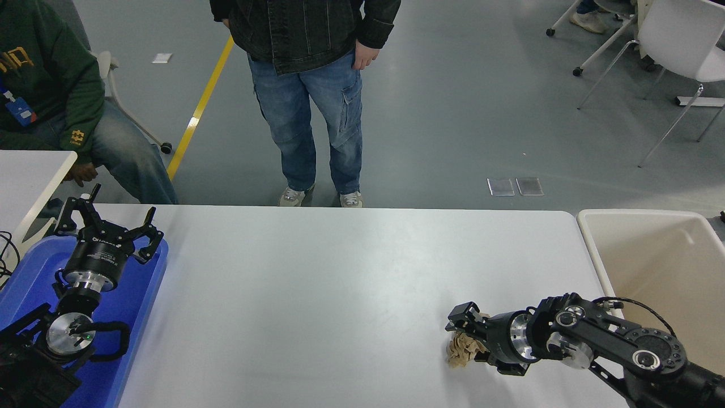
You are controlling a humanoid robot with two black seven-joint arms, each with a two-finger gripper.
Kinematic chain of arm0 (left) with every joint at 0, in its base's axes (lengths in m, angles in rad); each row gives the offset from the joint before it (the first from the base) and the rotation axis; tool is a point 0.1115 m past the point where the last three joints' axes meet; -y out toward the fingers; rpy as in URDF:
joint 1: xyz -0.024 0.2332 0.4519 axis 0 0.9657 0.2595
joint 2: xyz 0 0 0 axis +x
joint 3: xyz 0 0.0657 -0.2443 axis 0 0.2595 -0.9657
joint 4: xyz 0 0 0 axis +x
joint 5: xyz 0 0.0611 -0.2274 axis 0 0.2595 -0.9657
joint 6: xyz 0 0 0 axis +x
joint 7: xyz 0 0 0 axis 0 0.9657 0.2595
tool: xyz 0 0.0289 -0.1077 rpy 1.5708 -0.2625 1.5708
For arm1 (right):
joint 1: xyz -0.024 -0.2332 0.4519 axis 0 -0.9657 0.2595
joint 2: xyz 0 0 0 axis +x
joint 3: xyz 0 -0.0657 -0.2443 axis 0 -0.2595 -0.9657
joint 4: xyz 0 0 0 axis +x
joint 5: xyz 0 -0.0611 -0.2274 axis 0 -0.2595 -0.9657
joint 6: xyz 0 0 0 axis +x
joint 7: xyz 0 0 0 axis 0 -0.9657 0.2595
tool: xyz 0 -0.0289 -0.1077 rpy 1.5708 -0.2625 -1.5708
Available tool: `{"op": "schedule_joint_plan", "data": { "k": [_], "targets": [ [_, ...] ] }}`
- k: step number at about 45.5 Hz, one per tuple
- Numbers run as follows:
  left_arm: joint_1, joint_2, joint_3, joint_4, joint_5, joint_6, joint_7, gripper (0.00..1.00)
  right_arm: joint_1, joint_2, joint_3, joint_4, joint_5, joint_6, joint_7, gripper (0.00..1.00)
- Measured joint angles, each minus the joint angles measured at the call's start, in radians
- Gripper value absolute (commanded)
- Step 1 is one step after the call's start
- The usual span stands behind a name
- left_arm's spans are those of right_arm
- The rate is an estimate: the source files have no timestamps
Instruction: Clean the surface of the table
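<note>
The table surface (317, 294) is a wide grey-white top. A crumpled wad of brown paper (460, 350) lies on it near the front right. My right gripper (470, 340) reaches in from the lower right, pointing left, with its fingers closed around the paper; one finger (461, 313) shows just above the wad and the lower finger is partly hidden. My left gripper (110, 228) is parked at the lower left over the blue tray, open and holding nothing.
A blue tray (141, 294) sits at the table's left end. A beige bin (651, 266) stands off the right end. One person (308, 85) stands at the far edge and another (51, 102) sits at the far left by a smaller white table (28, 175).
</note>
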Motion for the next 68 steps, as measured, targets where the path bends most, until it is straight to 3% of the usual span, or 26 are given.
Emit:
{"op": "schedule_joint_plan", "data": {
  "k": [20,54,68],
  "targets": [
    [0.0,0.0,0.0,0.0,0.0,0.0,0.0,1.0,0.009,-0.085,0.032,0.049,0.0,0.025,0.023,0.0],
    [0.001,0.0,0.0,0.0,0.0,0.0,0.0,1.0,-0.007,-0.575,0.254,0.364,0.318,0.187,0.029,0.0],
    [0.001,0.0,0.0,0.0,0.0,0.0,0.0,1.0,-0.019,-0.693,0.341,0.389,0.379,0.216,0.115,0.0]
  ]
}}
